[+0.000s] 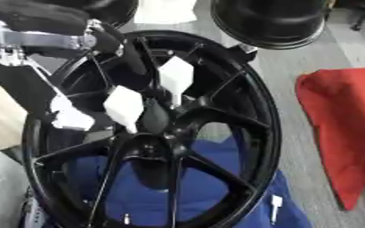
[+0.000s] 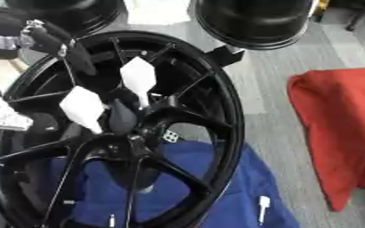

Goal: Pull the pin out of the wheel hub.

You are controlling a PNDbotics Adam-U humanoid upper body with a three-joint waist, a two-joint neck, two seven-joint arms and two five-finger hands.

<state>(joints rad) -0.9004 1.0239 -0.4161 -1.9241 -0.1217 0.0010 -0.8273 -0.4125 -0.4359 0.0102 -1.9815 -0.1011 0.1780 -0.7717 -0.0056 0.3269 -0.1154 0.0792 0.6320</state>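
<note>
A black spoked wheel (image 1: 256, 116) stands tilted on a blue cloth (image 1: 216, 178), with its hub (image 1: 151, 149) low in the middle. My left hand (image 1: 124, 107) reaches in from the upper left over the spokes. Its white-padded fingertips (image 2: 137, 75) are spread over the left side of the wheel, and a dark rounded part (image 2: 122, 118) sits between two white blocks near the hub. The fingers look straight, and I see nothing held in them. I cannot make out a pin in the hub. A small white pin-like piece (image 2: 263, 205) lies on the cloth at the lower right. My right hand does not show.
A red cloth (image 1: 349, 124) lies on the grey floor to the right. Two black round objects (image 1: 271, 22) sit at the top behind the wheel. A small white square mark (image 2: 170, 135) shows on a spoke near the hub.
</note>
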